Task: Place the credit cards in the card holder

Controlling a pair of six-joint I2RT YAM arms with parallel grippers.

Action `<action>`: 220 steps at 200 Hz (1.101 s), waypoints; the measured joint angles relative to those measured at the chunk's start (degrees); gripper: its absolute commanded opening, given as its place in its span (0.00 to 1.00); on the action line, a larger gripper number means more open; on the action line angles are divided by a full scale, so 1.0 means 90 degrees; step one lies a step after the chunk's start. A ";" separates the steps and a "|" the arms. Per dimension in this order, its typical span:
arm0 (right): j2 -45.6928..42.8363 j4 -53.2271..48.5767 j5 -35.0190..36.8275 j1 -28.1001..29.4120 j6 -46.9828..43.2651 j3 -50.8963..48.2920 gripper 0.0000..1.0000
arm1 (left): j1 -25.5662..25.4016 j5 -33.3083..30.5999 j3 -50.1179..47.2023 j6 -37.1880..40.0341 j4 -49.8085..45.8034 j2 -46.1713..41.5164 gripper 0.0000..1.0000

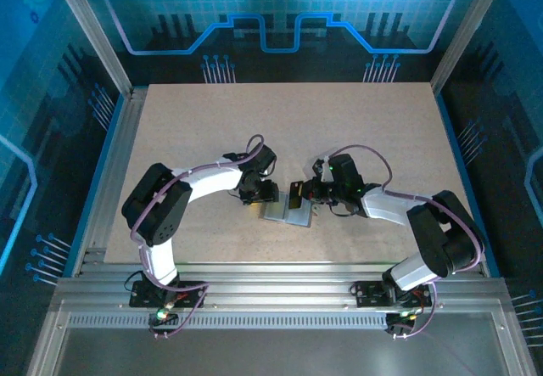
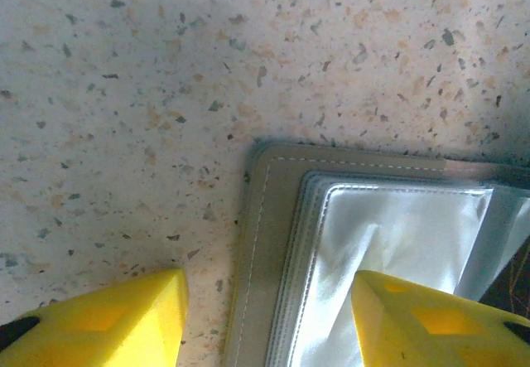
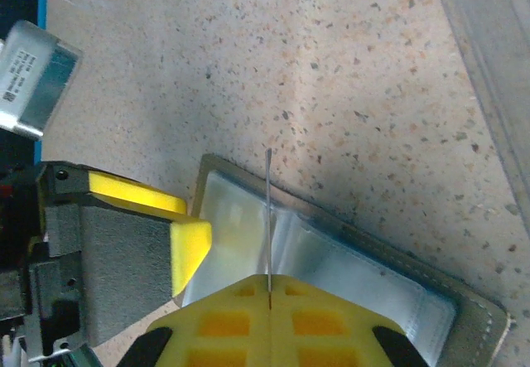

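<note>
Card holder (image 1: 287,215) lies opened flat on the counter (image 1: 212,121), midway between the two arms.

Risks, as assessed:
- The holder looks light and is not clamped. A downward push from the card could slide it across the counter.
- The left gripper (image 2: 269,282) hangs with jaws apart over the holder's left edge. One finger is off the holder and the other is above its sleeves, so it may not pin the holder.
- The right gripper (image 3: 269,296) is clamped on a credit card (image 3: 269,218) that stands edge-on above the holder's middle fold. It could miss a sleeve mouth and buckle the film, or the card could twist in the grip.
- Whether the card's tip touches the holder cannot be told.

Materials:
- Counter: speckled, stone-like, matt.
- Holder: grey stitched cover with rounded corners, and glossy clear sleeves stacked in leaves.
- Gripper fingers (image 2: 108,325): yellow, wedge-shaped.
- Card: thin and rigid; colour not discernible.
</note>
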 measured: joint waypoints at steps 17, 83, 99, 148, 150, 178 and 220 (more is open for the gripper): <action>0.0000 0.0112 0.0000 0.0000 0.0070 -0.0002 0.00 | -0.0012 -0.0056 0.0000 0.0000 0.0039 0.0000 0.55; 0.0000 0.0250 -0.0005 0.0000 0.0158 -0.0007 0.00 | -0.0078 -0.0243 -0.0010 -0.0010 0.0068 0.0039 0.48; 0.0000 0.0267 -0.0005 0.0000 0.0158 -0.0007 0.00 | -0.0078 -0.0279 -0.0046 -0.0024 0.0100 0.0039 0.47; 0.0146 0.0517 -0.0083 0.0000 0.0311 -0.0007 0.00 | -0.0080 -0.0313 -0.0155 -0.0029 0.0219 -0.0015 0.46; 0.0165 0.0544 -0.0095 0.0000 0.0321 -0.0007 0.00 | -0.0083 -0.0316 -0.0163 -0.0029 0.0228 -0.0017 0.46; 0.0398 0.0801 -0.0197 0.0000 0.0500 -0.0007 0.00 | -0.0083 -0.0330 -0.0214 -0.0032 0.0279 -0.0051 0.46; 0.0566 0.0884 -0.0168 0.0002 0.0605 -0.0005 0.00 | -0.0083 -0.0333 -0.0262 -0.0080 0.0342 -0.0078 0.46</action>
